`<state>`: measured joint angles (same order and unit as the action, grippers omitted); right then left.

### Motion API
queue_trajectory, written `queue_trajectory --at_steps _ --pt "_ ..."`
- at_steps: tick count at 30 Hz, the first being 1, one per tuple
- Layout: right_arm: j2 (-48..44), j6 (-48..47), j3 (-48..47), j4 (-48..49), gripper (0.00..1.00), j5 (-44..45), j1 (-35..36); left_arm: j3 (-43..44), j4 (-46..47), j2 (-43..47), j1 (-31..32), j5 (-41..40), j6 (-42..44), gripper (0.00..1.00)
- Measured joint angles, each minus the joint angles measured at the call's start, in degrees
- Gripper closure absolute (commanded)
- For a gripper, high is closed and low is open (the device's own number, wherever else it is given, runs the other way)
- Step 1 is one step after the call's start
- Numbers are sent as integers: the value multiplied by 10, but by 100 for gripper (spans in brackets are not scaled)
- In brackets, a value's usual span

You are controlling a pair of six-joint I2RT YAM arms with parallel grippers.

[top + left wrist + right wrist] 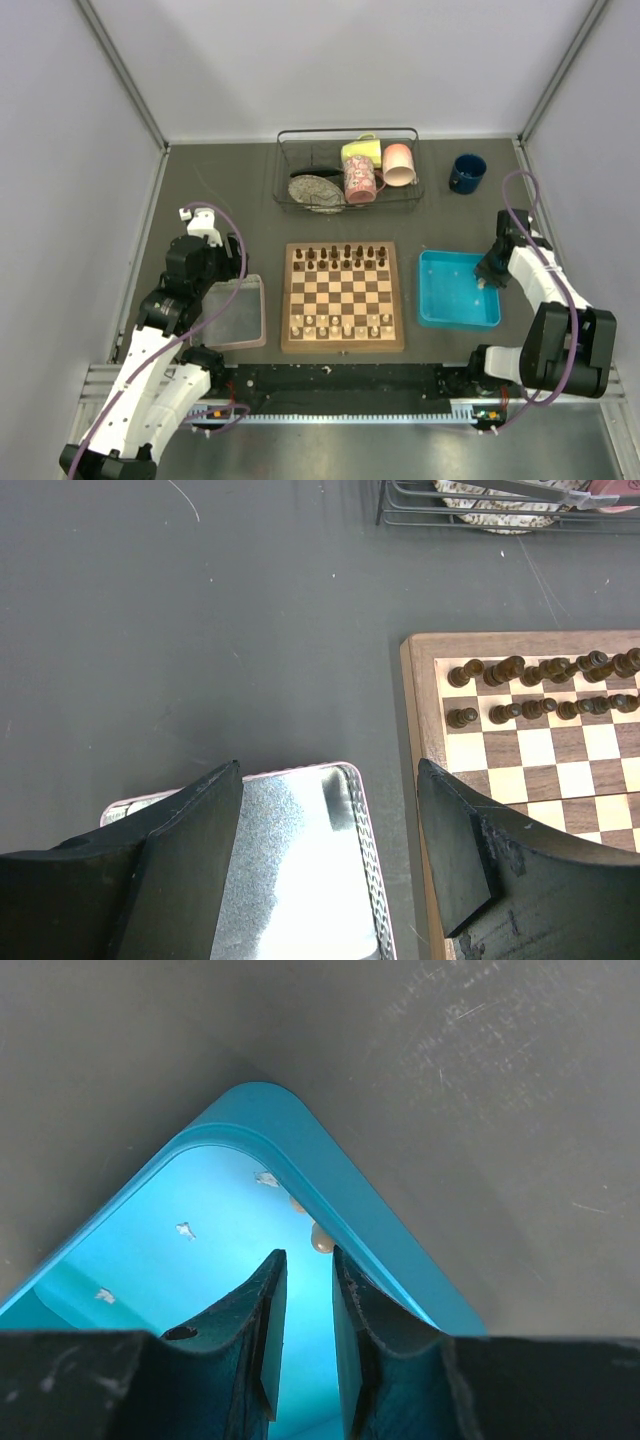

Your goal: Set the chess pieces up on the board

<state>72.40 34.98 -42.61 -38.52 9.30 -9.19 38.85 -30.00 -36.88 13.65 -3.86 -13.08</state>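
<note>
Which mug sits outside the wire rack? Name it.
The dark blue mug, upright on the table right of the wire rack; the yellow mug, floral mug and pale pink mug lie inside it.

Robotics lab cell: plain pale wall panels (350,60) in aluminium framing (123,75), dark matte counter (230,190), left arm (160,310) and right arm (540,275) bolted to a metal rail (350,430).

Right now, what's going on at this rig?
Two arms are setting up a chessboard; rows of dark pieces and pale pieces stand on it. The right gripper is in the blue tray, jaws slightly apart, short of a stray pale piece against its wall. The left gripper hangs open near the clear tray, holding nothing.
</note>
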Motion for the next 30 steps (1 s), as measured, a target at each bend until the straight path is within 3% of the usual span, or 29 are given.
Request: queue_trajectory --at_steps 8,21,30 --pt "13 -1 0 4 79 4 0 0 0 0 0 0 2 25" --pt "13 -5 2 4 100 23 0 0 0 0 1 0 2 25" --pt "9 -10 2 3 100 21 -1 0 0 0 2 0 2 25"
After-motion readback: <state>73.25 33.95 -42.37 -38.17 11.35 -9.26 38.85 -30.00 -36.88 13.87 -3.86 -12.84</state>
